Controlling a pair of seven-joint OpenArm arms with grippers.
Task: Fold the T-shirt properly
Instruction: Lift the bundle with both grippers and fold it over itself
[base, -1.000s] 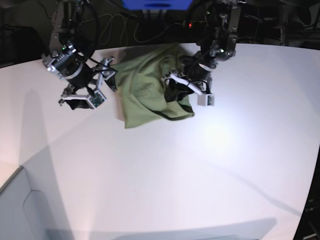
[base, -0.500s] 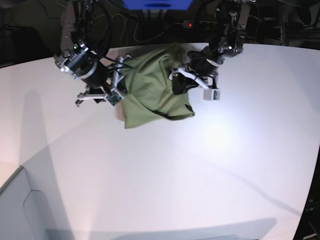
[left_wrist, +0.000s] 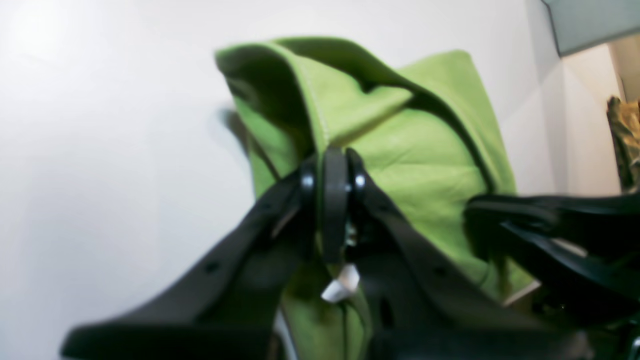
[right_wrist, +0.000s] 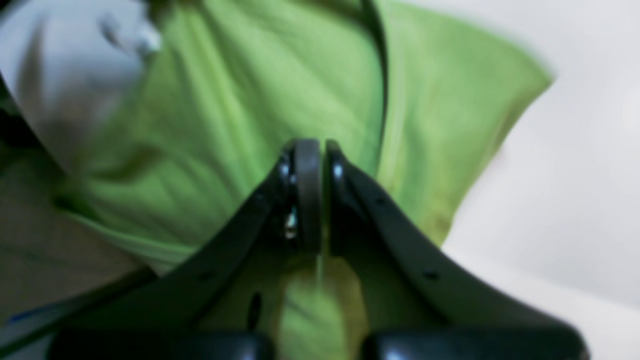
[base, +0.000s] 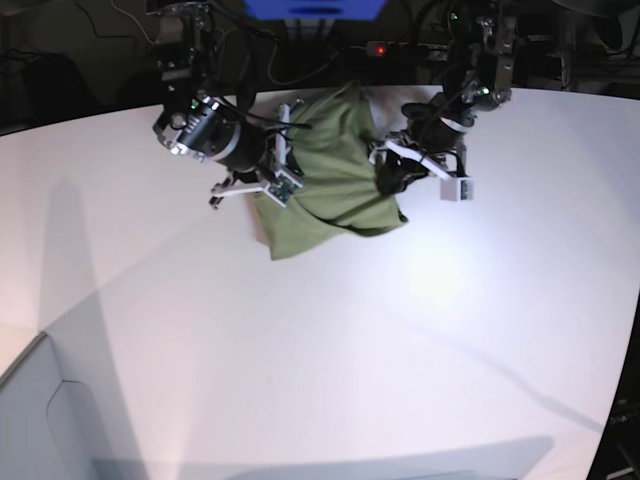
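The T-shirt (base: 335, 175) lay bunched near the far edge of the white table (base: 330, 350), between the two arms. The left gripper (left_wrist: 332, 165) had its jaws pinched together on a fold of green cloth at the shirt's edge, a small white tag (left_wrist: 341, 289) dangling just below the fingertips. The right gripper (right_wrist: 310, 165) was likewise clamped, with fabric apparently caught between its pads, though that view was blurred. In the base view each gripper met the shirt on its own side, the cloth lifted slightly between them.
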